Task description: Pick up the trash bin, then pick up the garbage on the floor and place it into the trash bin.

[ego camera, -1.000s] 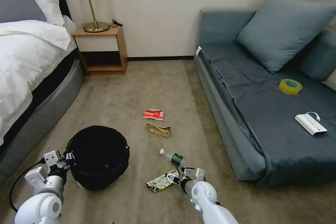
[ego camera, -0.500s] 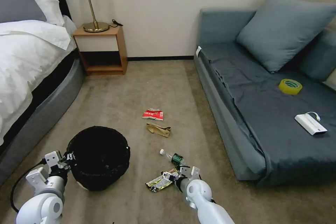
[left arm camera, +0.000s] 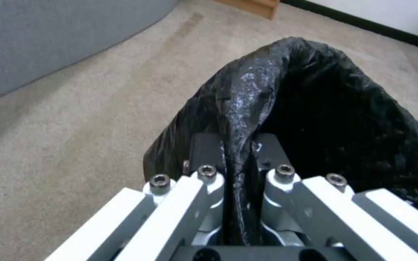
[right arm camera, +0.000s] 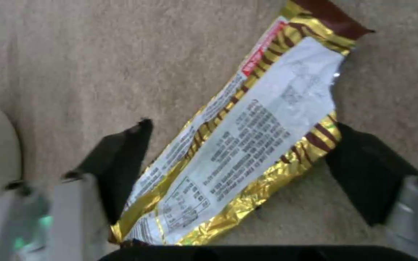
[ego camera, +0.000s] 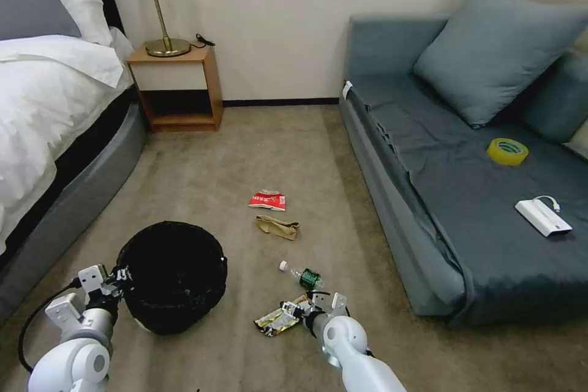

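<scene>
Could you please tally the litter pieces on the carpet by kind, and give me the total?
Snack packet, red and white: 1
Crumpled brown paper: 1
Small clear bottle with green label: 1
Gold-silver wrapper, lying between the open fingers of the right gripper: 1
Total: 4, all on the floor and none yet in the trash bin, whose rim the left gripper pinches.

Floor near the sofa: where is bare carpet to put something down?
Bare carpet lies between the nightstand and the red-white packet, and between the bed and the trash bin. It is crowded between bin and sofa: paper, bottle, wrapper.
</scene>
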